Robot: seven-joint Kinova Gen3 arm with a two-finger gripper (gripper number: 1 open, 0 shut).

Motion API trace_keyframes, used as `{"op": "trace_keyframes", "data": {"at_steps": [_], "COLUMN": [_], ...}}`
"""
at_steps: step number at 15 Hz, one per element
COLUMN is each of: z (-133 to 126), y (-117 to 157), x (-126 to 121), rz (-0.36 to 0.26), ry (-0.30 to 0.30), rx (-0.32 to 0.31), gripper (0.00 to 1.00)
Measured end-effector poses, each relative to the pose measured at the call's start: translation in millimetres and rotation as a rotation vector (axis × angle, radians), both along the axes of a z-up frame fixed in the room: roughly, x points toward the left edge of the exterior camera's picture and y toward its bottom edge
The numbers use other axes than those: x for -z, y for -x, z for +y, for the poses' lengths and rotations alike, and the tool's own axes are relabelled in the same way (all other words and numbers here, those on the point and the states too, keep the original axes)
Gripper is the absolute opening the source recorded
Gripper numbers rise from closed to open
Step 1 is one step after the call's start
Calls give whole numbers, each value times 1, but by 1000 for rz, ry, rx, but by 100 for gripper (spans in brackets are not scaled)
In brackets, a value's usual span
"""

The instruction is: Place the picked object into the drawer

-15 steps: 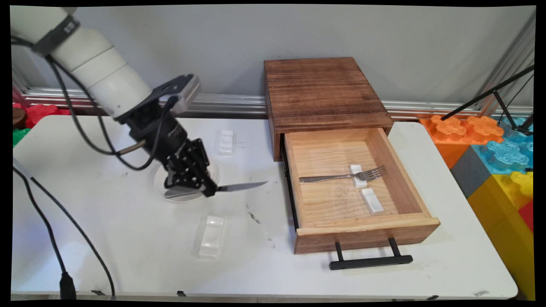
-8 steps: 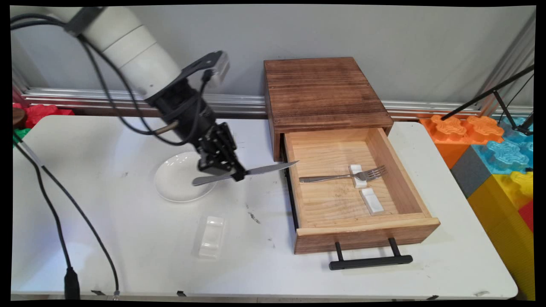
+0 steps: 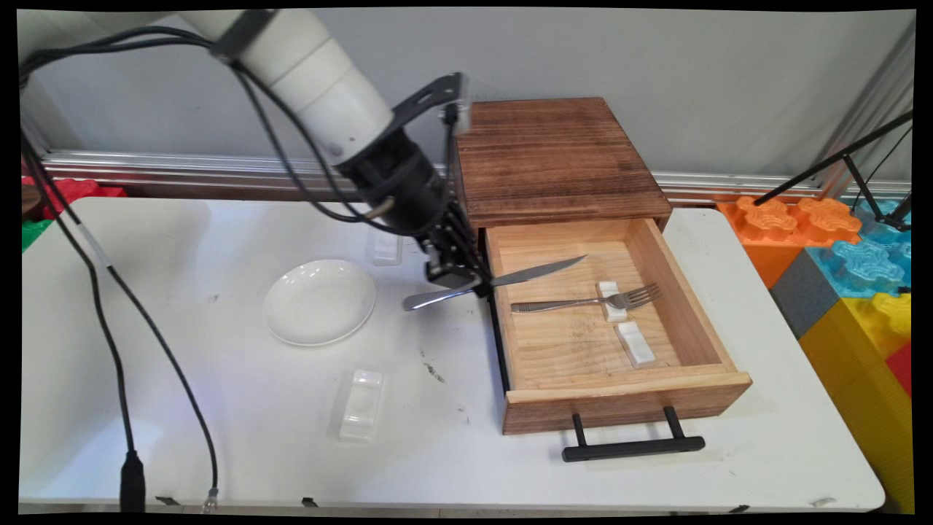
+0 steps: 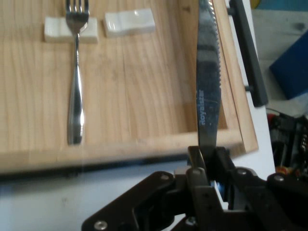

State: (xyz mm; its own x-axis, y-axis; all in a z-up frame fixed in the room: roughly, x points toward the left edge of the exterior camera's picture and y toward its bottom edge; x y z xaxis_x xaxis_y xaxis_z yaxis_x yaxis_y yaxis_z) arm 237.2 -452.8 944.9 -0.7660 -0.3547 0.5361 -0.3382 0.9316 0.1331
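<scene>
gripper [image 3: 477, 289]: clamped on knife [image 3: 503, 281], roughly mid-length, near where handle meets blade
knife: held in air, near level, blade tip toward 2 o'clock; blade over left side of open drawer [image 3: 674, 292], handle out over table [image 3: 219, 408]; serrated edge visible in hand view [image 4: 208, 86]
fork [image 3: 583, 302]: flat in drawer, at 3 o'clock from gripper, tines propped on white rest [image 3: 611, 300]
second rest [image 3: 635, 343]: bare, in drawer just beside first, toward drawer front
plate [image 3: 319, 301]: on table at 9 o'clock from gripper, well apart
clear tray [image 3: 360, 405]: on table at 7 o'clock
small white block [image 3: 385, 248]: on table at 10 o'clock, partly behind arm
handling (judgement): steel knife, stiff, light, smooth and likely slippery; thin flat, so could pivot in pinch; safest hold on handle, flat faces between pads, off serrated edge
</scene>
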Motion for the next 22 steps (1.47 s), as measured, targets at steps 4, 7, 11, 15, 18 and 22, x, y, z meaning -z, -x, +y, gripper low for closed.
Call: {"op": "trace_keyframes", "data": {"at_steps": [4,7,11,15,18,22], "z": [-11,-19,-33,-48,-55,-60], "y": [26,47,79,111,129,146], "x": [6,11,19,29,39,56], "rz": [0,4,13,18,17,15], "ry": [1,0,11,33,37,32], "rx": [-8,-3,1,-2,-20,-43], "gripper": [0,0,0,0,0,0]}}
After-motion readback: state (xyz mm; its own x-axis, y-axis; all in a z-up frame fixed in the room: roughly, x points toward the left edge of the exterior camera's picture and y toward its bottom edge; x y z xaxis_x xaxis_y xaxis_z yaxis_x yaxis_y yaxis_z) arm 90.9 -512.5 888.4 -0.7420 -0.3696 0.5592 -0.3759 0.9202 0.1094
